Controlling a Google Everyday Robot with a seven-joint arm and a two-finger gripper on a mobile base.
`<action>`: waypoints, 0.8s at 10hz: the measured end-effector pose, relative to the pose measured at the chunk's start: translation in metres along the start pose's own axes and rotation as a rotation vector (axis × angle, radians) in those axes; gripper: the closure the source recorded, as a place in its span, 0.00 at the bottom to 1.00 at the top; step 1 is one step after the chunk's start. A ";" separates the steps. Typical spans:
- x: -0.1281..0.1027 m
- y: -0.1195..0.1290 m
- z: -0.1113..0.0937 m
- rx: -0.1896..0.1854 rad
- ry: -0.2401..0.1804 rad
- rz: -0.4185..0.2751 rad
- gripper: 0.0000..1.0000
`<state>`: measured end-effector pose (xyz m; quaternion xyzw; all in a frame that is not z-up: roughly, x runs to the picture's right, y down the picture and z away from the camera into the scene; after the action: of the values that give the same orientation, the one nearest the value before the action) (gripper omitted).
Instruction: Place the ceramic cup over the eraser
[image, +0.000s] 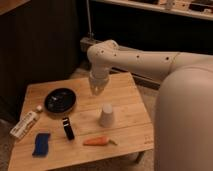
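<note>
The white ceramic cup (106, 115) stands upside down, wide end down, near the middle of the wooden table (127, 97). The black eraser (68, 128) lies flat to the cup's left, apart from it. My gripper (96, 89) hangs pointing down from the white arm above the table's far middle. It is behind and a little left of the cup, well above it, and holds nothing that I can see.
A round black dish (60, 100) sits at the table's left. A white tube (25, 125) lies near the left edge and a blue pad (41, 144) at the front left. A carrot (98, 141) lies in front of the cup. The robot's large white body (185, 125) fills the right side.
</note>
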<state>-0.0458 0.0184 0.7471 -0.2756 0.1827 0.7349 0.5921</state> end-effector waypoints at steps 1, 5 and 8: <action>0.008 -0.011 0.003 0.007 0.015 0.012 0.97; 0.021 -0.042 0.011 0.015 0.036 0.095 0.57; 0.023 -0.051 0.004 0.017 0.029 0.124 0.27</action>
<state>0.0000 0.0507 0.7387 -0.2695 0.2142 0.7645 0.5450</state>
